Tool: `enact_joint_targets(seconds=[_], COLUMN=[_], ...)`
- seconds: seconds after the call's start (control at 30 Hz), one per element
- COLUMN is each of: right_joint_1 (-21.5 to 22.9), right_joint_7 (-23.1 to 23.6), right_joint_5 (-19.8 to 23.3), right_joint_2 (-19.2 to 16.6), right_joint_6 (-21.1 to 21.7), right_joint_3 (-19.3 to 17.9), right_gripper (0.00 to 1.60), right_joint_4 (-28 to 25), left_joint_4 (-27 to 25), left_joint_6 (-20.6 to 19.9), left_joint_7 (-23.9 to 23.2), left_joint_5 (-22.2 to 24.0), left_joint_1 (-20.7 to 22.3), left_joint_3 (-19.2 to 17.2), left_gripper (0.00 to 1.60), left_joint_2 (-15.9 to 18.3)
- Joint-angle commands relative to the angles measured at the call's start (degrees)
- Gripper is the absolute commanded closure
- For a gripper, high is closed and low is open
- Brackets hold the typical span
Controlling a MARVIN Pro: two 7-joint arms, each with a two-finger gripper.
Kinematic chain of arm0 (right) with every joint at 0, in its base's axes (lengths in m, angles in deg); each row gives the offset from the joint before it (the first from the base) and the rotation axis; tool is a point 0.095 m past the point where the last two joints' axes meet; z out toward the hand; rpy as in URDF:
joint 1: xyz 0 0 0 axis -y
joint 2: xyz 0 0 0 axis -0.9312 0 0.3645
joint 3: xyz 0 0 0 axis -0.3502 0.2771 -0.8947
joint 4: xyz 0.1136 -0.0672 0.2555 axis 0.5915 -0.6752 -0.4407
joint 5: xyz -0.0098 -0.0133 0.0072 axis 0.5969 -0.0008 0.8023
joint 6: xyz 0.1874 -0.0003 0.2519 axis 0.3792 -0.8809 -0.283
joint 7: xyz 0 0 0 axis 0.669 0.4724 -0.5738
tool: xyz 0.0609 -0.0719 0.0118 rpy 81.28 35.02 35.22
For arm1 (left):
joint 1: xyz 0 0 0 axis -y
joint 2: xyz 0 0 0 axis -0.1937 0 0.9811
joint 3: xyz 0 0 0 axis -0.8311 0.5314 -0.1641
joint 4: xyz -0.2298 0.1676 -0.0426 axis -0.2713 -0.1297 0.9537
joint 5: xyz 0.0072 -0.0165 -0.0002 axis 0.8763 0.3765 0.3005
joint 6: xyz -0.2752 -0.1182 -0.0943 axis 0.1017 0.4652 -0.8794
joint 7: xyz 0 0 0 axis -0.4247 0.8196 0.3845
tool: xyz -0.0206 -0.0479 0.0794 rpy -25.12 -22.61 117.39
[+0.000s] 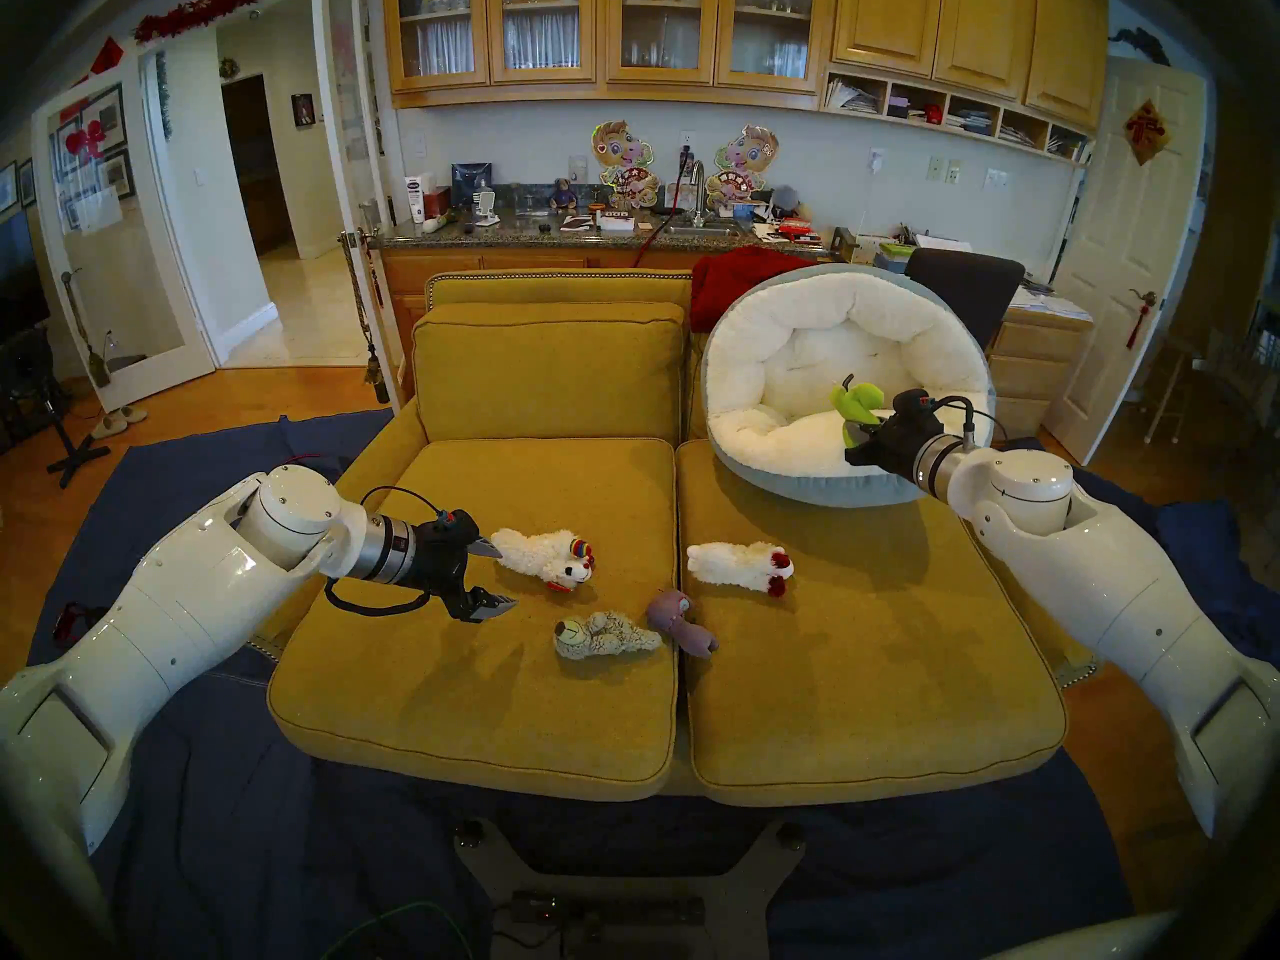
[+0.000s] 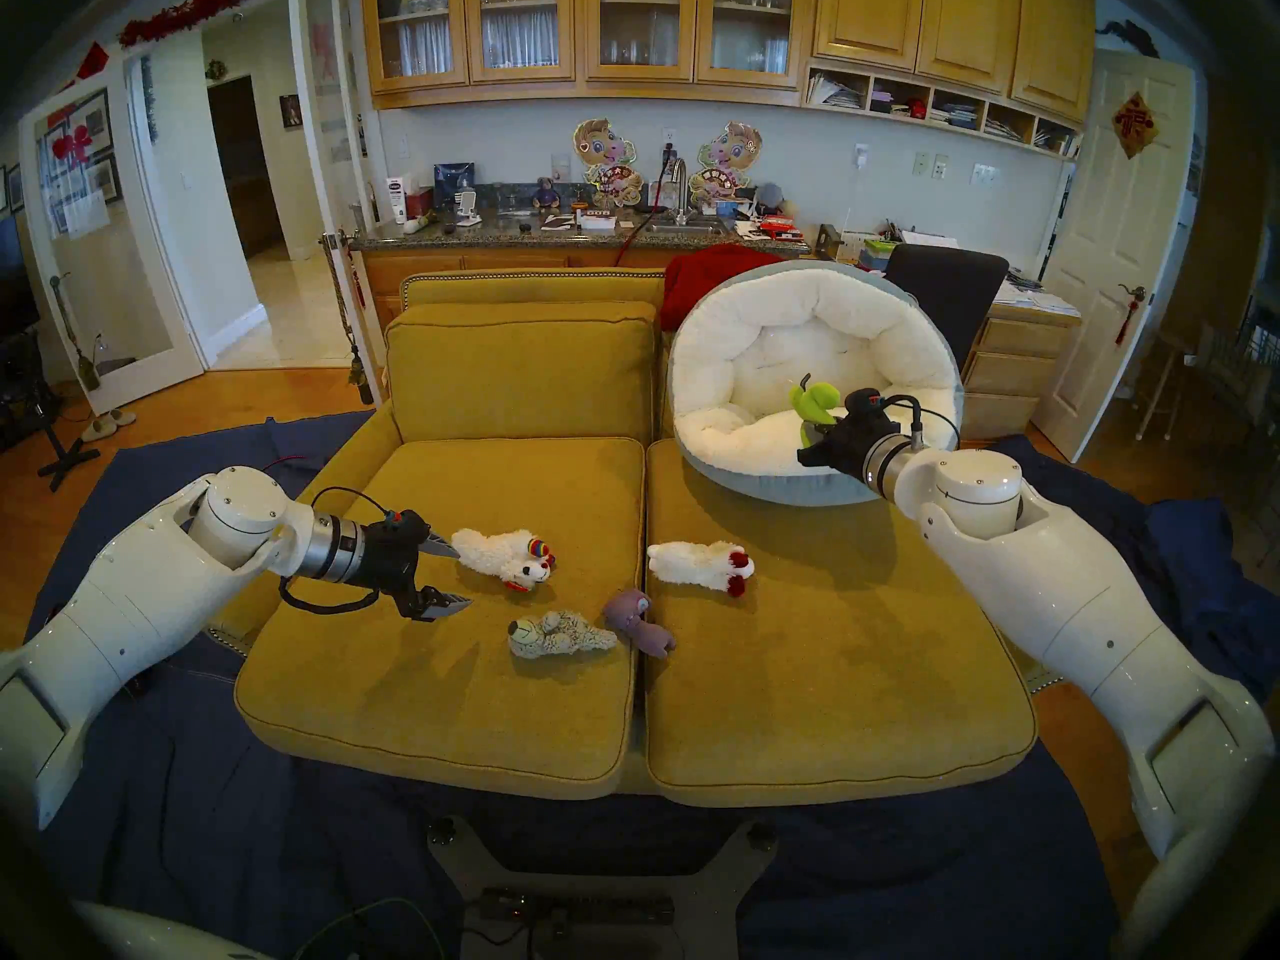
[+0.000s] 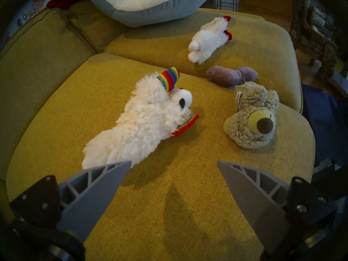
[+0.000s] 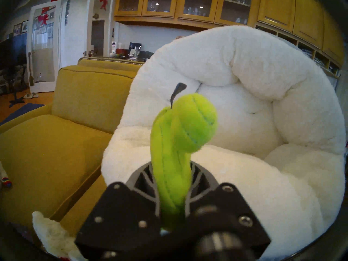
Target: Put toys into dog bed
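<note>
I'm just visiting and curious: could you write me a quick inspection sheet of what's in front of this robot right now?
Surface: mustard-yellow sofa, two seat cushions.
Job's things: dog bed on the right cushion, tilted against the backrest; rainbow-eared lamb and shaggy beige animal on the left cushion; red-eared lamb on the right; purple animal at the seam between cushions.
Clutter: red cloth behind the bed.
Grippers: left gripper open beside the rainbow-eared lamb, holding nothing; right gripper has its fingers shut on the green cactus, over the bed.
Cables: black cable looped at the left wrist.
Surroundings: kitchen counter, wooden cabinets.
</note>
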State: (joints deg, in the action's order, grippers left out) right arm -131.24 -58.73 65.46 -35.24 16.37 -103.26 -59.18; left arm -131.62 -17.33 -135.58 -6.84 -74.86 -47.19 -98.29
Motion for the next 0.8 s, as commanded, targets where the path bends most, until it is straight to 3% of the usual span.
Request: enact_joint_targets(seconds=[0.0,0.77], right_joint_1=[5.81,15.17], right_joint_7=[0.77,4.56], right_joint_5=[-3.42,-16.59], right_joint_2=[3.98,12.52], right_joint_6=[0.4,0.03], right_joint_3=[-3.31,-1.07], right_gripper=[1.6,1.6], right_joint_4=[2.15,14.97], left_joint_4=[-0.6,-0.6], left_joint_6=[0.13,0.12], left_joint_7=[-0.05,-0.07], left_joint_5=[0.25,0.27], left_joint_1=[1.64,1.68], left_joint_3=[-0.99,-1.0], left_gripper=[0.0,0.0], left_joint_2=[0.06,0.06])
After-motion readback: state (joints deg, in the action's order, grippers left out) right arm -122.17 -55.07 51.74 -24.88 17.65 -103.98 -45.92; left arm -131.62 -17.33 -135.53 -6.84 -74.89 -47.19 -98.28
